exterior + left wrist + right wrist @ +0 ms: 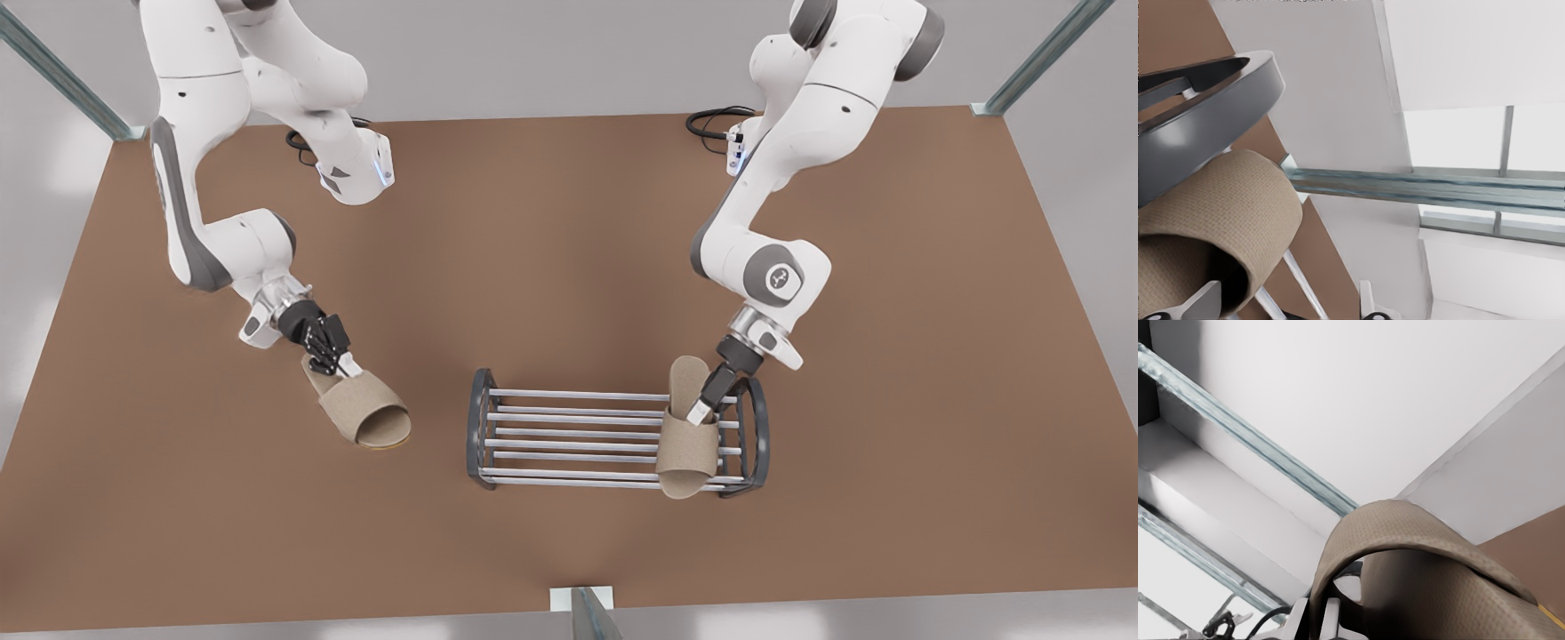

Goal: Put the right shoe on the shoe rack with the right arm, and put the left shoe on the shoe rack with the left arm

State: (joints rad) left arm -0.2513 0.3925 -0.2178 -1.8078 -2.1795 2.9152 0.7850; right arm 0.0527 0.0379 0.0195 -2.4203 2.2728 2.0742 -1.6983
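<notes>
The shoe rack stands at the table's front middle. The left shoe, a beige slipper, lies across the rods at the rack's end on the front view's right. My left gripper is at its strap, fingers spread apart, one inside the strap, next to the rack's dark end frame. On the front view's left, my right gripper is shut on the strap edge of the right shoe, which is tilted beside the rack. Its strap arches away from the fingers.
The brown table has open room behind and in front of the rack. Most of the rack's rods, toward the front view's left, are bare. Metal frame posts stand at the table's corners. Black cables lie by the arm bases.
</notes>
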